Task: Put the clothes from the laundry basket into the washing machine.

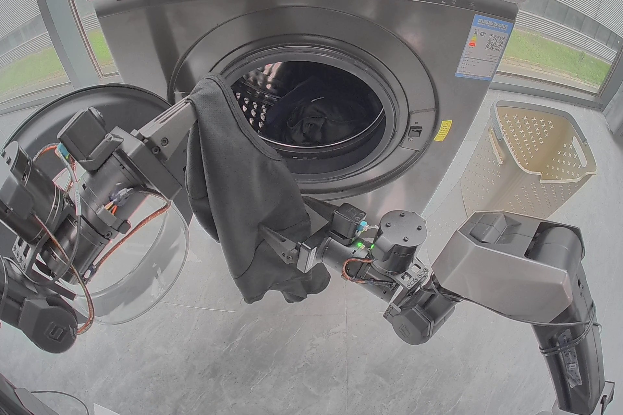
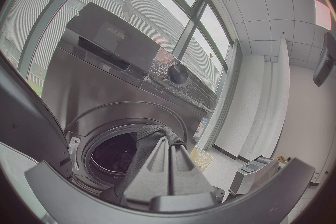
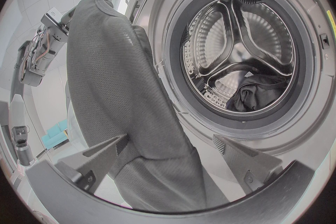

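The washer (image 1: 162,40) stands with its door (image 1: 110,98) swung open to its left side. A dark grey garment (image 1: 240,189) hangs in front of the washer, held by the left gripper near the left edge of the drum mouth (image 1: 311,111) and not yet inside it.

The left gripper (image 1: 191,105) is at the upper left of the mouth. In the left wrist view its 2 fingers (image 2: 157,161) press together on the garment's top hem.

The right gripper (image 1: 276,241) sits lower, below the mouth and in front of the washer. Its 2 fingers (image 3: 105,151) are spread wide, and the garment's lower part hangs between them.

1 heap of black clothes (image 3: 255,93) lies at the bottom of the drum.

The basket (image 1: 538,157) stands on the floor just beside the washer's right side.
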Controlling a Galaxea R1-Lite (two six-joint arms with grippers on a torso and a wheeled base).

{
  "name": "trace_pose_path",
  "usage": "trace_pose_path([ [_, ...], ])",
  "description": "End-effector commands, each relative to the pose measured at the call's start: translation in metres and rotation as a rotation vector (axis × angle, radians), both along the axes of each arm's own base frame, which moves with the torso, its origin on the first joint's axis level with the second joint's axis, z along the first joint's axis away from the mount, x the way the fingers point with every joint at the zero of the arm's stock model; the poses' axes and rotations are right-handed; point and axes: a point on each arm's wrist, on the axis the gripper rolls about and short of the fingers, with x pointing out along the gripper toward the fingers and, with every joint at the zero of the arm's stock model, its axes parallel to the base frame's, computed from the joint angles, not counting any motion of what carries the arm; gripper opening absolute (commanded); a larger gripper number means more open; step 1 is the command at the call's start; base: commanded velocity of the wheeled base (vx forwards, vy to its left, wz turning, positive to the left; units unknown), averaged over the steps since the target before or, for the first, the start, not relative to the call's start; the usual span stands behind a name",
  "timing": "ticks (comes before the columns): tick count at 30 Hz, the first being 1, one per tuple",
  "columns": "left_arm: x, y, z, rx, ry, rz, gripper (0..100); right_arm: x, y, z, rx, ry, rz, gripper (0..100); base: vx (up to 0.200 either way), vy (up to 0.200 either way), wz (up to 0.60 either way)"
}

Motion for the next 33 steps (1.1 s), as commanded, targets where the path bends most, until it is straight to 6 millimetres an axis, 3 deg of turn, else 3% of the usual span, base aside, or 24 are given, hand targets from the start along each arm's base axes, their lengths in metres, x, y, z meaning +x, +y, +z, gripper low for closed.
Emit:
trace_pose_path([
  [1,0.0,0.0,0.001,-0.004,-0.004,0.002,0,0.0,0.004,-0.001,0.008,-0.006,0.005,100,0.0,0.0,0.0],
  [2,0.0,0.0,0.001,-0.004,-0.006,0.002,0,0.0,0.006,-0.005,0.003,0.0,0.005,0,0.0,0.0,0.0],
  [7,0.001,0.001,0.001,-0.004,-0.004,0.003,0,-0.001,0.012,0.002,0.022,-0.019,0.015,0,0.0,0.0,0.0],
  [12,0.001,0.001,0.001,-0.004,-0.006,0.006,0,-0.001,0.004,0.007,0.022,-0.018,-0.001,0,0.0,0.0,0.0],
  [23,0.002,0.001,0.001,-0.004,-0.004,0.008,0,-0.025,-0.03,0.042,0.01,0.005,-0.048,0,0.0,0.0,0.0],
  [28,0.003,0.002,0.0,-0.002,0.0,0.011,0,-0.042,-0.066,0.074,0.013,-0.008,-0.095,0,0.0,0.0,0.0],
  [33,0.003,0.0,0.0,-0.002,0.0,0.006,0,-0.056,-0.07,0.062,-0.026,0.044,-0.082,0,0.0,0.0,0.0],
])
